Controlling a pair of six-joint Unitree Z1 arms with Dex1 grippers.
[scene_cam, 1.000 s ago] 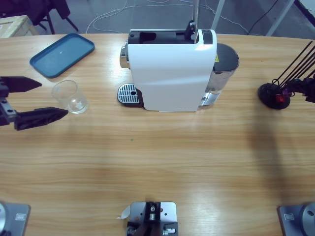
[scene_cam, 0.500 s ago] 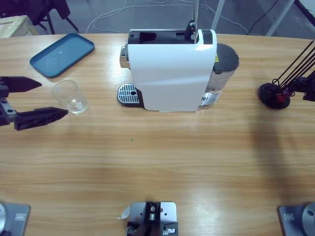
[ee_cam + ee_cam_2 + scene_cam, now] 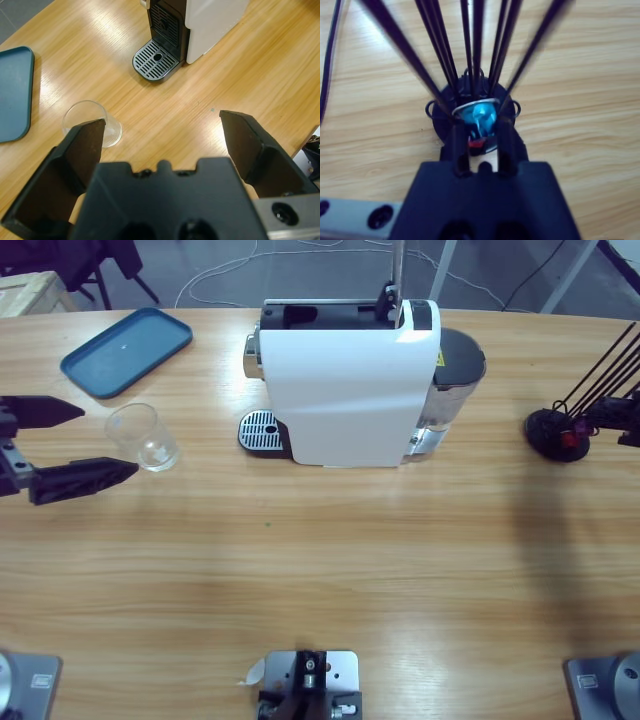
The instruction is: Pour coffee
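The white coffee machine stands at the table's far middle, its round drip tray facing left. An empty clear glass stands upright left of the tray. My left gripper lies open just left of the glass, which shows off its left jaw in the left wrist view. At the right edge, my right gripper reaches into a black wire capsule rack, its jaws shut on a blue capsule with a red one under it.
A blue tray lies at the far left corner. The machine's dark water tank juts out on its right side. The rack's thin black rods fan out around the right gripper. Bare wood spans the table's front half.
The right gripper has shifted very slightly at the rack. The left gripper, glass and machine have not moved.
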